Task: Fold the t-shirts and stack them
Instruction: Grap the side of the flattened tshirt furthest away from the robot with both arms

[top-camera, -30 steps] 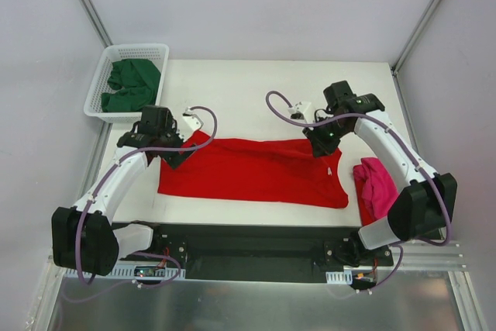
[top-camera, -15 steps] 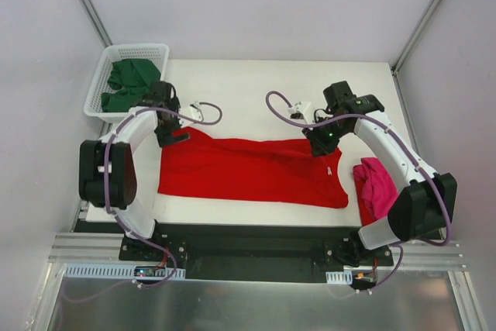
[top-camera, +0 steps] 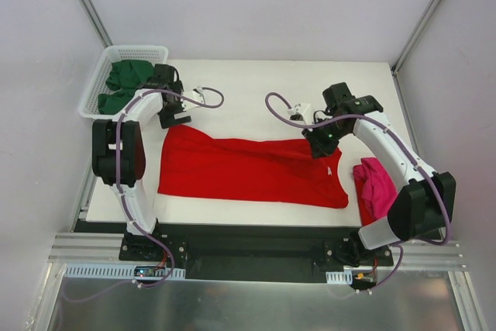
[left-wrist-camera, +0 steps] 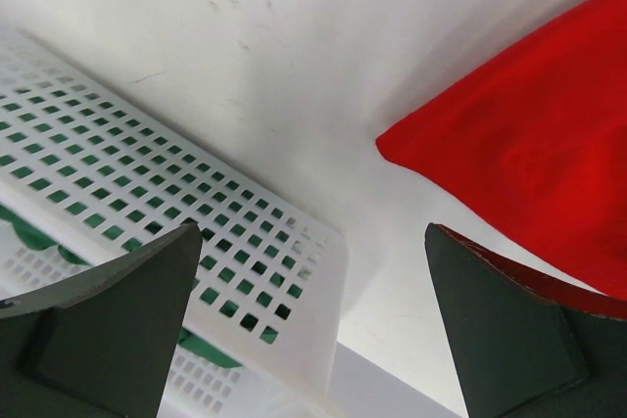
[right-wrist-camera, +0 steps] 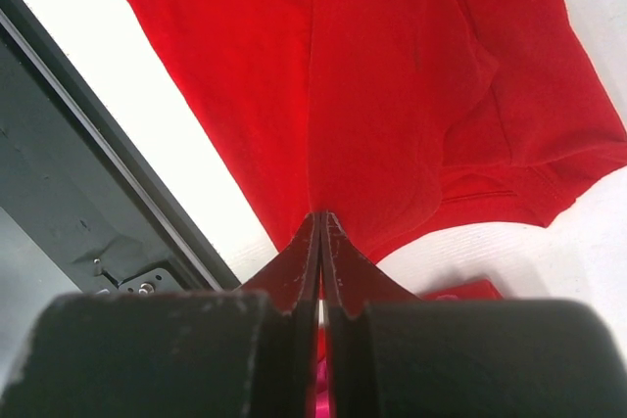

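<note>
A bright red t-shirt lies spread lengthwise across the table. My right gripper is shut and empty above its right part; in the right wrist view the gripper has its tips together where a crease in the red cloth begins. My left gripper hangs open and holds nothing, just beyond the shirt's far left corner and beside the basket. The left wrist view shows that gripper over bare table, with the red corner to its right. A magenta-pink t-shirt lies bunched at the right edge. Dark green t-shirts fill the basket.
The white lattice basket stands at the table's far left corner; its wall lies close under my left fingers. A black frame rail runs along the table's near edge. White enclosure walls surround the table.
My left arm has swung away from the red t-shirt's far left corner to the basket, and the arm now stands folded back. The right arm and the shirt have stayed put.
</note>
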Robot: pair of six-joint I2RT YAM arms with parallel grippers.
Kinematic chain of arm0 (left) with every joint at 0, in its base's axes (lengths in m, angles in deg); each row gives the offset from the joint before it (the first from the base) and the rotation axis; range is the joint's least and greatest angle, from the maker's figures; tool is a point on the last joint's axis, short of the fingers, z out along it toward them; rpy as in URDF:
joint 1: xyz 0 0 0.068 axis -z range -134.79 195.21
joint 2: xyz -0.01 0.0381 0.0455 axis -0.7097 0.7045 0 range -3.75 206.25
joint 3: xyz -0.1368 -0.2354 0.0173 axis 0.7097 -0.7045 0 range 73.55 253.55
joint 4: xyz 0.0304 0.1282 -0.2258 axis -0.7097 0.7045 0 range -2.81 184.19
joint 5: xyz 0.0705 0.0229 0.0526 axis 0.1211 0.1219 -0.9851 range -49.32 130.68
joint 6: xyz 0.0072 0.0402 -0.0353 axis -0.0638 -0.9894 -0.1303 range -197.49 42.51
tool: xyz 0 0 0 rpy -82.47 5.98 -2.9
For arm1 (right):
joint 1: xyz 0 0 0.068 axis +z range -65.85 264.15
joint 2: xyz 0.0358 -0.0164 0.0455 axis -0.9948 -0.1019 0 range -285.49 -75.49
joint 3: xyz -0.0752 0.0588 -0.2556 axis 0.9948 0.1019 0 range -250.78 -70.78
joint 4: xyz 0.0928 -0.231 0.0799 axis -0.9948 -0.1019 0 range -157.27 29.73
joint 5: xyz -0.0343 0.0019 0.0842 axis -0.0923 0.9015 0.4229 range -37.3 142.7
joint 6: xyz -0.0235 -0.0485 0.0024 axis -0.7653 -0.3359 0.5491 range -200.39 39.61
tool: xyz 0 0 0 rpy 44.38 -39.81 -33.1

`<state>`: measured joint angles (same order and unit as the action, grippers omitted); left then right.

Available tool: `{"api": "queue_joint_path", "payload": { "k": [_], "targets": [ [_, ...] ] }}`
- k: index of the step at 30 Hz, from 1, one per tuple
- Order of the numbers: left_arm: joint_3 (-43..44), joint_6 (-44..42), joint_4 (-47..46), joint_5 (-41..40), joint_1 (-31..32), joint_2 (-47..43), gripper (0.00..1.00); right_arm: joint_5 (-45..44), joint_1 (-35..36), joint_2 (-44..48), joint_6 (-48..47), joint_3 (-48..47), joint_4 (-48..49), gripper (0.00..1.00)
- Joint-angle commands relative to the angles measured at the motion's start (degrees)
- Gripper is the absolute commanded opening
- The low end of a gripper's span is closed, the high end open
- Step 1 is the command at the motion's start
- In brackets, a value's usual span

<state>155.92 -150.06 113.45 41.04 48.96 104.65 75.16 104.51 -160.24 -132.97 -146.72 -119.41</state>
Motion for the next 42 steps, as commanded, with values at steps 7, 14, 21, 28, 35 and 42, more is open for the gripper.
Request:
{"api": "queue_joint_path", "payload": {
  "k": [7,14,21,28,35,42],
  "targets": [
    [0.7,-1.0,5.3,2.8,-0.1,1.1,0.96,2.6,0.3,-2.3,-0.4,-1.9,-0.4,0.01],
    [1.1,-0.5,6.1,3.3,0.9,3.6,0.94,2.9,0.4,-3.1,-0.1,-2.5,-0.3,0.01],
    [3.8,0.4,6.2,3.2,2.1,7.3,0.93,2.9,0.4,-3.1,0.0,-3.0,-0.3,0.01],
    [6.4,0.8,6.4,2.9,3.1,9.3,0.60,2.9,0.4,-2.6,0.1,-2.6,-0.3,0.01],
    [6.4,0.8,6.6,2.1,3.5,10.2,0.04,2.7,0.4,-3.1,-0.2,-2.5,-0.3,0.01],
    [6.0,0.5,6.7,0.9,3.5,10.7,0.35,2.9,0.4,-3.6,-0.2,-2.9,-0.3,0.01]
  ]
}}
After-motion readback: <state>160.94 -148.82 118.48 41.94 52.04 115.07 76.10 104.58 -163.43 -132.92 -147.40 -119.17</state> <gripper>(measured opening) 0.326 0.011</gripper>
